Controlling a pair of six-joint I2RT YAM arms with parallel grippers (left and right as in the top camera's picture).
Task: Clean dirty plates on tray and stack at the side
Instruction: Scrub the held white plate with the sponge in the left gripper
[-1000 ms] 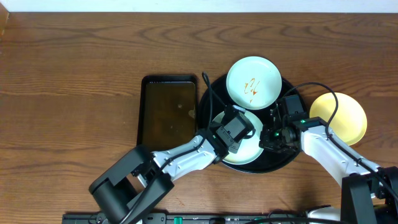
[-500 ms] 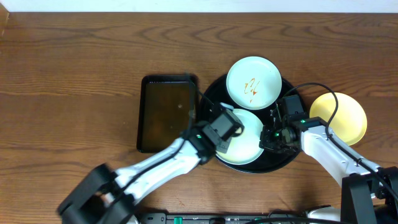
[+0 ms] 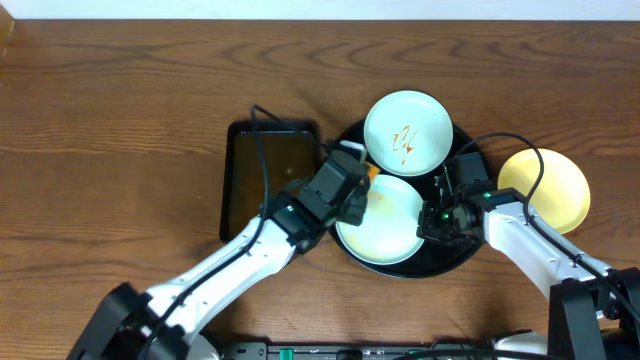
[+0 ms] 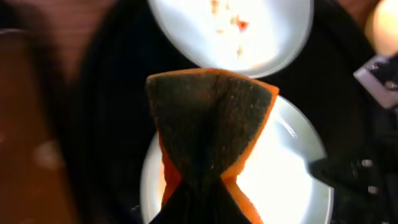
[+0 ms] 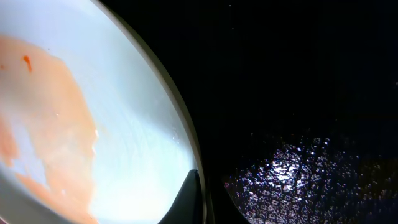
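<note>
The left gripper (image 3: 352, 196) is pinching a folded orange sponge (image 4: 211, 121) with a dark green scouring face. Its jaws are closed tight on the sponge's lower end. It is holding the sponge over the far left part of the near plate (image 3: 392, 230), with the sponge lifted clear of the plate. This small round pale mint-green plate is lying on the front half of the tray (image 3: 445, 258), a large round glossy black tray with a raised rim. In the right wrist view a pale orange patch is showing on the plate's surface.

The right gripper (image 3: 440, 215) is clamping the near plate's right rim, its dark fingertips (image 5: 189, 198) closed on the edge beside the black tray floor.

On the far half of the tray the squiggled plate (image 3: 408, 133) is sitting just beside the near plate. It is a second pale mint-green round plate, carrying thin orange-brown sauce lines.

The yellow plate (image 3: 548, 190), pale and round, is resting off the tray on the brown wood-grain tabletop (image 3: 120, 120), just to the tray's right. A smaller dark rectangular tray (image 3: 255, 170) is lying just to the left of the round one.
</note>
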